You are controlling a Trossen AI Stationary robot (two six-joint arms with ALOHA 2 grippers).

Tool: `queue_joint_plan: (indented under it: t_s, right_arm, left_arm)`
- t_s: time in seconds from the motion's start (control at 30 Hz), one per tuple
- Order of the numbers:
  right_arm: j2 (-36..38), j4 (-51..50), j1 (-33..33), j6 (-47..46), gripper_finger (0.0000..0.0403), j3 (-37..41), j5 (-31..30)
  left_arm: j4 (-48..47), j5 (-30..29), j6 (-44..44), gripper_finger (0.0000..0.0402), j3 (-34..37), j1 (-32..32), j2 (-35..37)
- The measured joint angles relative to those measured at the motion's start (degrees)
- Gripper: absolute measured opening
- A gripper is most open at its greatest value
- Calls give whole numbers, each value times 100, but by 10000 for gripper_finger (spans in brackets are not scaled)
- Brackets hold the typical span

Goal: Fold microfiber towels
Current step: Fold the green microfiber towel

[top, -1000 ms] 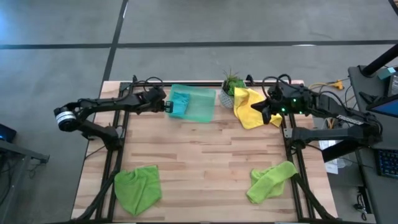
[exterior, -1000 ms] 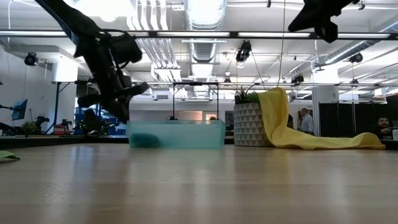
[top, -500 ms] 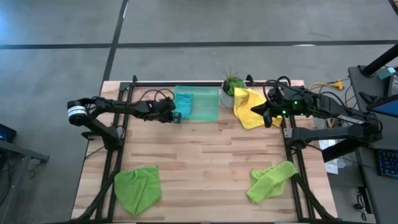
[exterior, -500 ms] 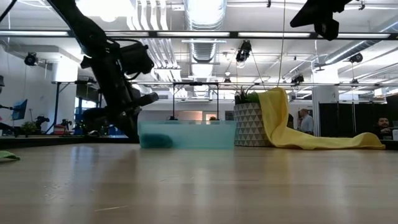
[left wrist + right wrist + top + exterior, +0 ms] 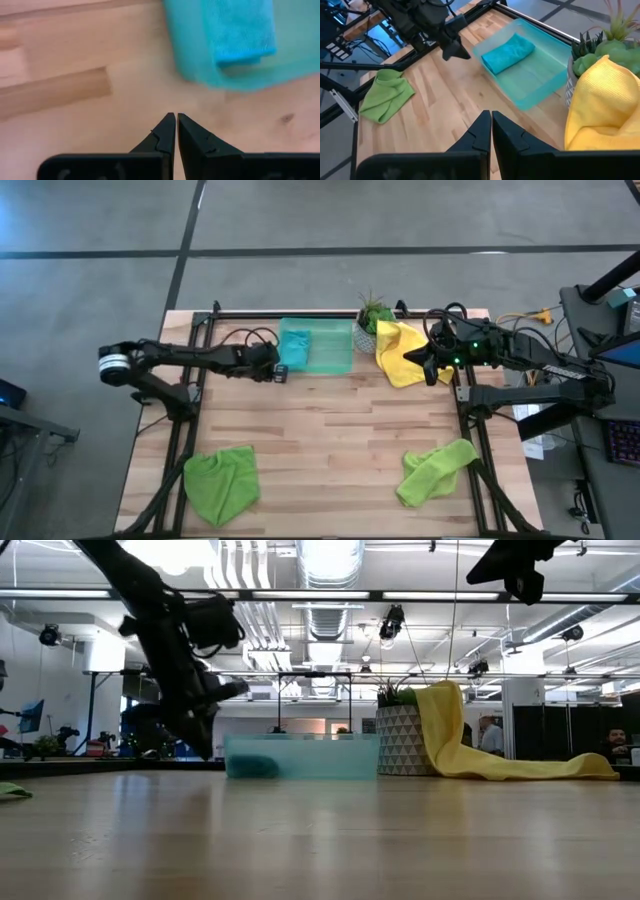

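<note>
Since a second ago, we are seeing the translucent green rectangular plastic tray (image 5: 318,346) squared against the table's back edge, the folded teal-blue microfiber towel (image 5: 293,345) inside; our left gripper (image 5: 283,368), fingers together, is sitting just beside it, likely having nudged it. Our right gripper (image 5: 420,356), fingers together, is hovering over the draped yellow microfiber towel (image 5: 402,352); two lime green microfiber towels (image 5: 221,482) are waiting crumpled.

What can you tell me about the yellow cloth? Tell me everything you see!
The yellow towel is a soft, fuzzy-looking cloth, crumpled rather than folded. It lies at the table's back edge on the right side. One end is draped up over the patterned plant pot, touching the green plant, and the rest trails down onto the wooden table. The right hand hangs above it, shut and holding nothing. Nothing else touches it.
</note>
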State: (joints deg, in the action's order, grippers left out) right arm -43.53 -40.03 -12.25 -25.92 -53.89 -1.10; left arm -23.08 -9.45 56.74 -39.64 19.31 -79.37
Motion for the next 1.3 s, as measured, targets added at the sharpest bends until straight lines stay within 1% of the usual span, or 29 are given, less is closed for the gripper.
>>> queue_joint_plan:
  t_s: [0.07, 0.1, 0.13, 0.17, 0.23, 0.33, 0.4, 0.47, 0.57, 0.67, 0.7, 0.77, 0.8, 0.87, 0.97, 1.03, 1.1, 1.17, 1.23, 1.3]
  right_arm:
    - [0, -1, 2, 19, 9, 2, 3]
    - [0, 0, 0, 47, 9, 2, 4]
    - [0, 0, 1, 79, 9, 5, 4]
    - [-2, -2, 2, 118, 9, 9, 4]
    - [-7, 8, 2, 252, 9, 23, 4]
    - [-30, 10, 1, 426, 9, 73, 2]
    - [-72, 11, 0, 544, 9, 110, 2]
    - [-139, 49, 0, 590, 9, 139, 2]
    - [-282, 256, 0, 372, 9, 196, 1]
    - [-437, 510, 2, -11, 9, 243, 4]
    - [-488, 573, 7, -164, 9, 256, 4]
    - [-597, 669, 58, -371, 9, 279, 2]
    - [-661, 743, 100, -378, 9, 297, 2]
    - [-777, 888, 193, -410, 9, 349, 4]
    - [-977, 978, 355, -774, 9, 384, -2]
    - [-1116, 1038, 513, -994, 9, 417, -22]
    - [-1262, 1172, 717, -1072, 9, 444, -39]
    - [-1423, 1324, 918, -1162, 9, 452, -39]
    - [-1605, 1519, 1122, -1266, 9, 455, -44]
    - [-1770, 1740, 1305, -1332, 9, 455, -66]
  left_arm:
    - [-286, 19, -58, 4, 2, -99, 375]
    - [-322, 130, -223, 4, 2, -166, 609]
    - [-318, 368, -465, 4, 2, -233, 836]
    - [-283, 723, -717, 4, 2, -295, 1084]
    - [-228, 1724, -1082, 4, 2, -459, 1540]
    - [-231, 3331, -1187, 4, 2, -833, 2202]
    - [-236, 3982, -1067, 4, 2, -1153, 2599]
    - [-233, 4249, -983, 4, 2, -1450, 2952]
    - [-219, 4272, -910, 4, 35, -1782, 3350]
    - [-260, 4290, -732, 4, 136, -1995, 3569]
    - [-291, 4358, -621, 4, 195, -2054, 3618]
    - [-311, 4723, -629, 11, 291, -2176, 3655]
    - [-327, 4920, -743, 19, 334, -2240, 3660]
    - [-514, 5089, -1129, 42, 383, -2362, 3660]
    - [-688, 5093, -1851, 93, 391, -2486, 3495]
    - [-908, 5062, -2517, 132, 428, -2583, 3277]
    - [-1143, 4833, -3280, 170, 470, -2716, 2984]
    - [-1305, 4449, -3928, 201, 524, -2853, 2651]
    - [-1440, 3946, -4311, 221, 557, -2953, 2270]
    - [-1533, 3405, -4543, 228, 580, -3012, 1877]
